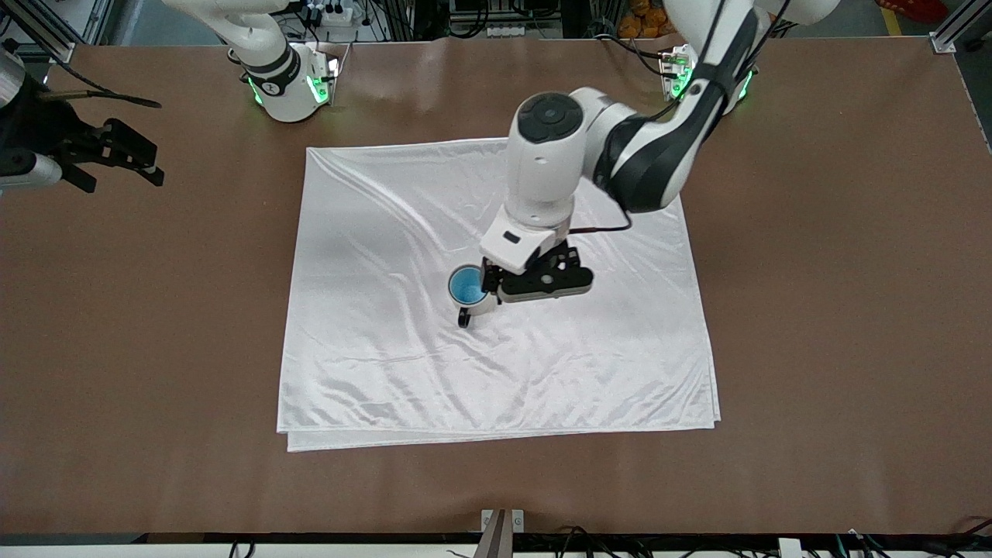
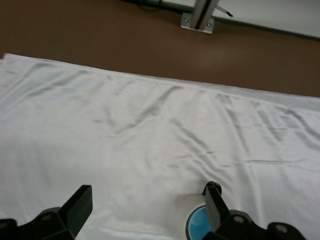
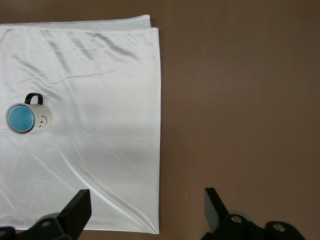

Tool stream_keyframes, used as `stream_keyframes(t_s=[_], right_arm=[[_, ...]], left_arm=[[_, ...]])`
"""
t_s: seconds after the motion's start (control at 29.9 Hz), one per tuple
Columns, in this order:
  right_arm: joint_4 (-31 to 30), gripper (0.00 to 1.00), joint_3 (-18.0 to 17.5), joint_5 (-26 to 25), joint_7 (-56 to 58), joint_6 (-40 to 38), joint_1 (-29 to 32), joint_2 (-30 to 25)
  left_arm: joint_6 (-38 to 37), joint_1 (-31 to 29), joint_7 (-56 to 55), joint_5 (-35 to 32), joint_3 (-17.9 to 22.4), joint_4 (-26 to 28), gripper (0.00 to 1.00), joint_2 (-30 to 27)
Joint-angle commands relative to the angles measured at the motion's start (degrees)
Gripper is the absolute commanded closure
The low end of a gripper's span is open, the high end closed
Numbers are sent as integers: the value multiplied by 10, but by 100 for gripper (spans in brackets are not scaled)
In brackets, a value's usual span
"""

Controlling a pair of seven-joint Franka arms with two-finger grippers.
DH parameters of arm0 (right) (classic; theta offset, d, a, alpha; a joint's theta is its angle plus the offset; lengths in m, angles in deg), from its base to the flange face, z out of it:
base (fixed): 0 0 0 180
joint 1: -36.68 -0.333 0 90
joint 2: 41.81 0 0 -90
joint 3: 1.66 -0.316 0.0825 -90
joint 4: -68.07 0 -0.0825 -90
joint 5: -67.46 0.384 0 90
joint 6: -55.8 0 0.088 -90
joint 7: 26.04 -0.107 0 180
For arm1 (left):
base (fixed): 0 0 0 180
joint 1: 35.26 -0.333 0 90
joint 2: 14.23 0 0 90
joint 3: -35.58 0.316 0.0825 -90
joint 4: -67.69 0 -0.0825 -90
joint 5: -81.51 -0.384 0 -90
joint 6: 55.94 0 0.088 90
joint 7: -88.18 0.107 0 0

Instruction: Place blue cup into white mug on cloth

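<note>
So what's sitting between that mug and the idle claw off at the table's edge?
Nothing but wrinkled cloth, then bare brown table, between the mug and the waiting right gripper; the front view shows it.

Light blue cup [image 1: 467, 287] glowing inside the cream-white mug [image 1: 482, 304], black handle [image 1: 464, 317], tiny smiley printed on its side; shiny white cloth [image 1: 372, 310] mid-frame, plain brown table [image 1: 852, 310] all around.

The left gripper [image 1: 496, 288] was moving, open, high above the white mug [image 1: 474, 301]. Bare cloth [image 1: 372, 256] lay all around it.
</note>
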Motion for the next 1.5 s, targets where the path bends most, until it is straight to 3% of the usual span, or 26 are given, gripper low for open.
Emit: stream_keyframes(t_s=[0.0, 0.27, 0.5, 1.0, 1.3, 1.47], right_arm=[[7, 0, -6, -13, -37, -9, 5, 0], [7, 0, -8, -21, -48, -12, 3, 1], [7, 0, -4, -26, -47, -12, -3, 3], [6, 0, -3, -29, -45, -9, -2, 3], [7, 0, 2, -29, -43, -4, -5, 1], [7, 0, 2, -30, -43, -1, -11, 1]], left_arm=[[-67, -30, 16, -5, -6, 21, 0, -59], [-161, -88, 76, 50, -6, 18, 0, -125], [-216, -147, 157, 57, -6, 19, 0, -173], [-240, -275, 298, 57, -6, 21, 0, -213], [-240, -314, 347, 57, -4, 20, 0, -221], [-240, -344, 380, 93, -4, 20, 0, -229]])
